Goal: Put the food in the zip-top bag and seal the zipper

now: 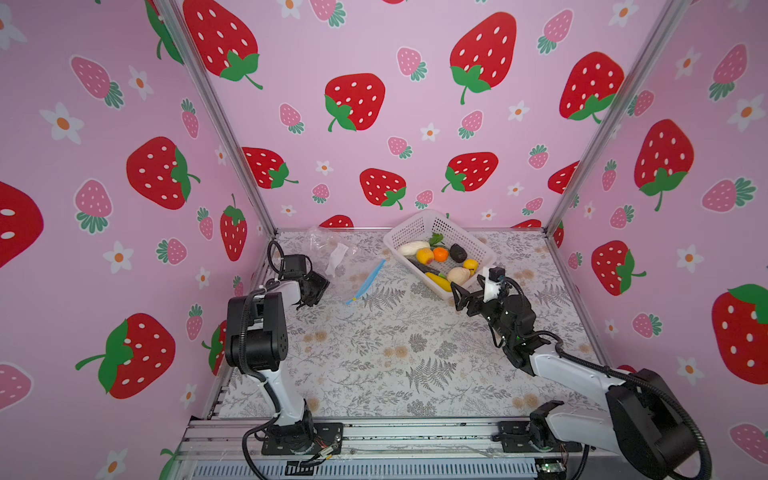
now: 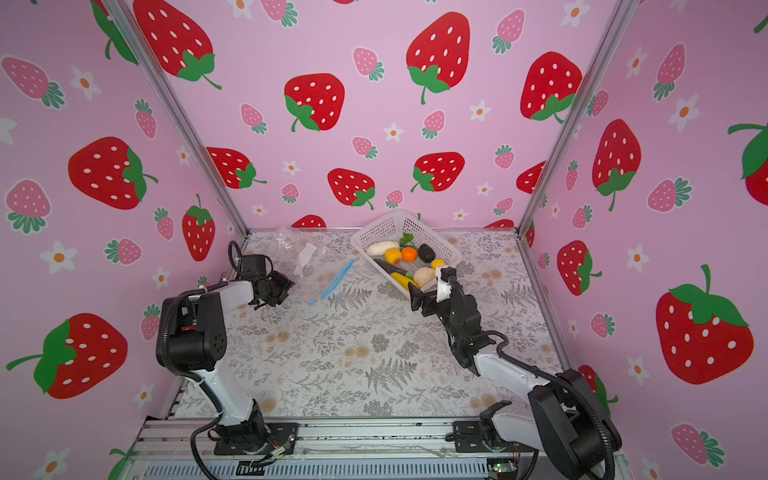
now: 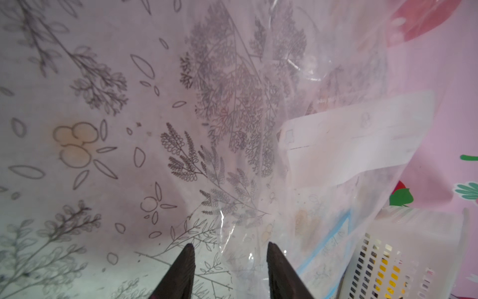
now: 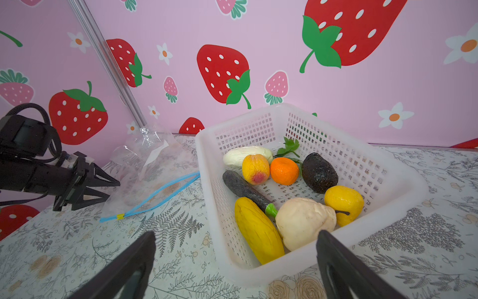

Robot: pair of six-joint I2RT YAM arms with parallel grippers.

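The bag, left of centre in a top view, could be pinched shut by the half-open left gripper. The basket holding the food could be knocked by the wide-open right gripper.

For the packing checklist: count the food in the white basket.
8 in the basket: radish, peach, orange, avocado along its far side; eggplant, banana, garlic, lemon on its near side. None seems hidden.

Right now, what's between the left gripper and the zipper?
Only the zip-top bag's own clear film, lying on the floral table, sits between the left gripper and the zipper. The right wrist view shows this best; both top views agree.
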